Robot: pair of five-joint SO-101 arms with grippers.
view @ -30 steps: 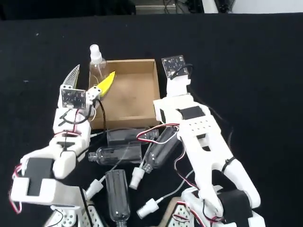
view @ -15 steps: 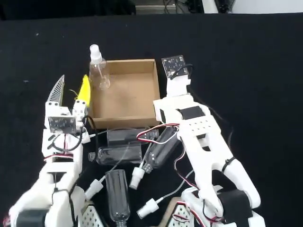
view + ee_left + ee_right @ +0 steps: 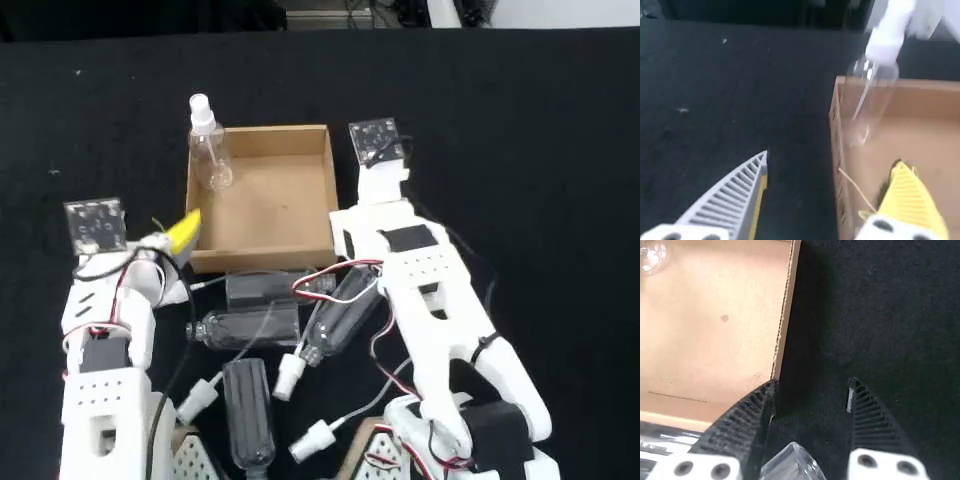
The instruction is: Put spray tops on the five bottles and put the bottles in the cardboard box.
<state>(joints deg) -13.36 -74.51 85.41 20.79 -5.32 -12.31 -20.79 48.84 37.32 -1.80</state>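
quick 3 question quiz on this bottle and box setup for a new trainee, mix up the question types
1. True or false: the capped bottle stands upright in a corner of the cardboard box.
2. How many bottles lie on the table outside the box?
3. The left gripper is: A) shut on a spray top, B) open, by the box's wall, C) shut on the capped bottle.

Key: 1 true; 2 four; 3 B.
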